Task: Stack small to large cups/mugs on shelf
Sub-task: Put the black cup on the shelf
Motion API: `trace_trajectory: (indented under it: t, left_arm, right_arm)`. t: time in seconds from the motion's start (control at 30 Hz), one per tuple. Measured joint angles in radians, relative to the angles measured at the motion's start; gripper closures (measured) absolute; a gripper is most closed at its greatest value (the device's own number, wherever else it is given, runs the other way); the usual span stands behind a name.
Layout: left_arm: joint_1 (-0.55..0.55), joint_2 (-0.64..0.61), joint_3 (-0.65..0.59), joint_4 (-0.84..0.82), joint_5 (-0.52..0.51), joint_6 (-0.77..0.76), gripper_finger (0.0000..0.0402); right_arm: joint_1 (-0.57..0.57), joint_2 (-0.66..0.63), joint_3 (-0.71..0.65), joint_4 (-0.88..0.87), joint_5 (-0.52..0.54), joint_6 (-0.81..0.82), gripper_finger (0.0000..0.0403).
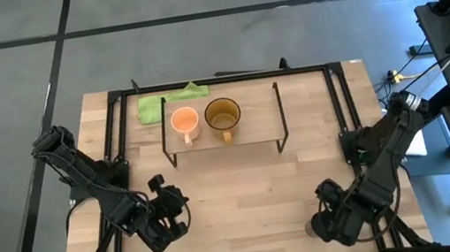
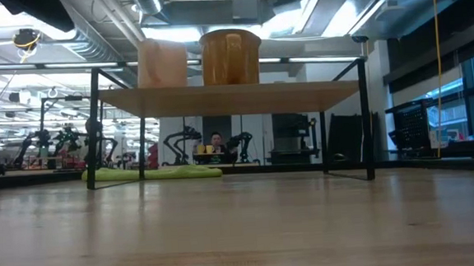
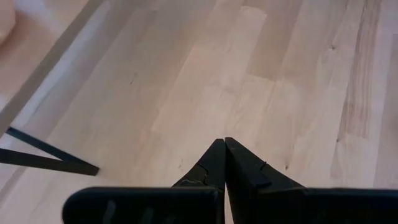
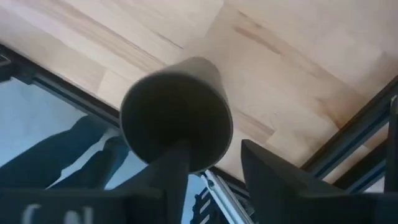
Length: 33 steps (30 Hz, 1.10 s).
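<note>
The light-orange mug (image 1: 184, 123) and the olive-yellow mug (image 1: 223, 116) stand side by side on the light-wood shelf (image 1: 256, 121), the orange one on its left half and the olive one at its middle. Both also show in the low view, the orange mug (image 2: 162, 63) and the olive mug (image 2: 231, 57). The black cup (image 4: 177, 115) is at the table's near right edge, at my right gripper (image 1: 322, 221), and its round end faces the wrist camera. My right gripper (image 4: 214, 168) is open, with one finger in front of that round end and the other outside the cup's wall. My left gripper (image 3: 224, 146) is shut and empty over the near left of the table (image 1: 167, 219). My right gripper stands at the black cup's round end (image 4: 186, 146). One finger (image 4: 174, 165) overlaps that end. The other finger (image 4: 273, 180) is outside the wall, with a gap showing between them. I cannot tell whether either finger touches the cup.
A green cloth (image 1: 161, 105) lies on the table behind the shelf's left end. Black metal rails (image 1: 115, 133) run along the table's left, right and far sides. Bare wood (image 1: 252, 189) lies between the shelf and the grippers.
</note>
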Motion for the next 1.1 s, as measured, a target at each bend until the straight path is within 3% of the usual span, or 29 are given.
trace_trajectory:
  t: [0.2, 0.67, 0.83, 1.1]
  left_arm:
    - [0.0, 0.0, 0.0, 0.001, 0.018, 0.0, 0.0401]
    - [0.0, 0.0, 0.0, 0.004, 0.02, -0.002, 0.0401]
    - [0.0, 0.0, 0.0, 0.005, 0.026, -0.001, 0.0401]
    - [0.0, 0.0, 0.0, 0.006, 0.026, -0.001, 0.0401]
  right_arm:
    - [-0.001, 0.044, 0.0, 0.002, 0.001, 0.0, 0.0233]
    - [-0.001, 0.12, 0.0, 0.014, -0.005, -0.001, 0.0239]
    - [-0.001, 0.121, 0.0, -0.009, -0.005, -0.001, 0.0279]
    - [-0.001, 0.121, 0.001, -0.016, 0.0, -0.002, 0.0389]
